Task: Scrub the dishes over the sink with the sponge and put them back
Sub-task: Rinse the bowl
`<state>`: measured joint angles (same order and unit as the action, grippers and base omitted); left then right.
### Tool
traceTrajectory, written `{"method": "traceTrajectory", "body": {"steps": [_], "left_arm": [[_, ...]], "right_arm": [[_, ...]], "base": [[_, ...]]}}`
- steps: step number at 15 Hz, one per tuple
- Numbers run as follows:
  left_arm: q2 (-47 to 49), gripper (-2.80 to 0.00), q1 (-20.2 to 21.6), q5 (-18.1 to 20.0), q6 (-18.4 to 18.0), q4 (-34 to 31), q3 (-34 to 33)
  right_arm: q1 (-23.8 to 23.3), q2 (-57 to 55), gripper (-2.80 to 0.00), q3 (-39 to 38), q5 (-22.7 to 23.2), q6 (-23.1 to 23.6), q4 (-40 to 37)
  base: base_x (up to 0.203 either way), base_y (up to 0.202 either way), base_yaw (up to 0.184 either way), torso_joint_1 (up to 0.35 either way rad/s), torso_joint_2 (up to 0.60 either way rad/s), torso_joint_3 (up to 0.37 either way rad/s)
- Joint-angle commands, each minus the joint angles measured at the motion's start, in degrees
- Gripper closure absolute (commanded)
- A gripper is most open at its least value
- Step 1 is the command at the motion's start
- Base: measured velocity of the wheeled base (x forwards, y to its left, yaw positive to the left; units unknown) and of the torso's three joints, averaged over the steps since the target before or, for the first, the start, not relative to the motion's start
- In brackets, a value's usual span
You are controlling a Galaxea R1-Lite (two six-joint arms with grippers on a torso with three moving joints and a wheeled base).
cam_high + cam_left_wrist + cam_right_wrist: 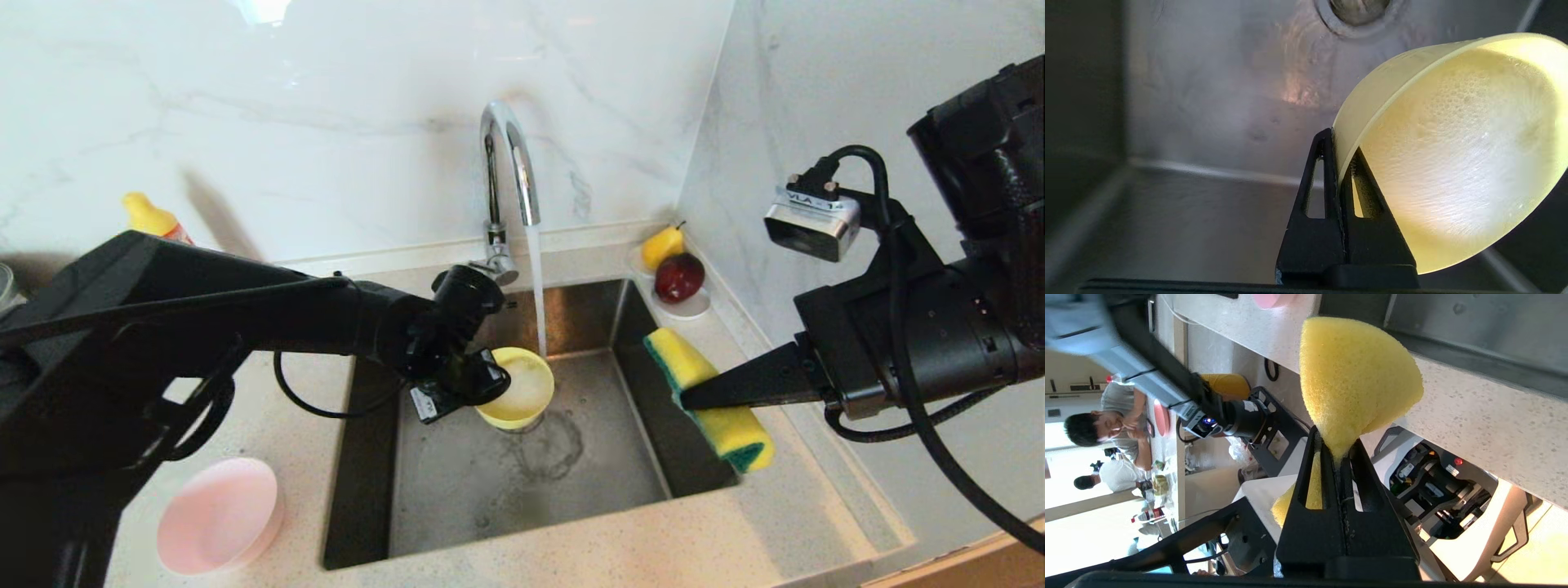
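The yellow bowl point(518, 398) hangs over the sink point(457, 506), just below the stream from the tap point(508, 175); water falls onto or just behind its far rim, and its inside looks wet and foamy in the left wrist view. The left gripper point(1340, 163) has it by the rim, jaws nipped tight with the wall of the bowl between them — one finger inside, one outside — and the bowl tilted so its mouth faces the camera.

The sponge point(710, 400) is well to the right of the bowl, above the sink's right edge. The right gripper point(694, 398) pinches it hard across the middle, so the foam bulges out on both sides of the closed jaws, green layer toward the sink.

This looks like wetting or rinsing the first dish — I cannot tell from these views whether it has been scrubbed. If not, the next move calls for bringing sponge and bowl together over the basin: the right arm must carry the sponge leftward to the bowl's open face, while the left holds the rim steady against the push. The grip on a thin wet rim could slip.

The pink bowl point(219, 514) waits on the counter point(571, 547) left of the sink, well apart from both grippers.
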<state>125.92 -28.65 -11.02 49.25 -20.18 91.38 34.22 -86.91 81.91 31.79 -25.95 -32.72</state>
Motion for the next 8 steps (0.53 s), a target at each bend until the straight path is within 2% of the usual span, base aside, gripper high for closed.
{"method": "traceTrajectory", "body": {"steps": [1, 4, 6, 8], "left_arm": [[-8.2, 0.00, 1.1, -3.7, -1.3, 0.4, -4.6], [-16.1, 0.00, 2.9, -10.8, -6.8, 6.0, -12.0], [-19.6, 0.00, 3.6, -15.2, -12.3, 15.4, -17.5], [-21.9, 0.00, 4.0, -17.5, -19.3, 26.3, -23.4]], "right_arm": [[-0.4, -0.2, 0.00, -0.5, 0.2, -0.2, -0.2], [-0.5, -0.5, 0.00, -1.1, 0.0, -0.2, -0.2], [-0.8, -0.5, 0.00, -1.2, 0.0, -0.3, -0.2], [-1.0, -0.8, 0.00, -1.7, 0.2, -0.3, -0.2]], "base": [[0.000, 0.000, 0.000, 0.000, 0.00, 0.000], [0.000, 0.000, 0.000, 0.000, 0.00, 0.000], [0.000, 0.000, 0.000, 0.000, 0.00, 0.000], [0.000, 0.000, 0.000, 0.000, 0.00, 0.000]]}}
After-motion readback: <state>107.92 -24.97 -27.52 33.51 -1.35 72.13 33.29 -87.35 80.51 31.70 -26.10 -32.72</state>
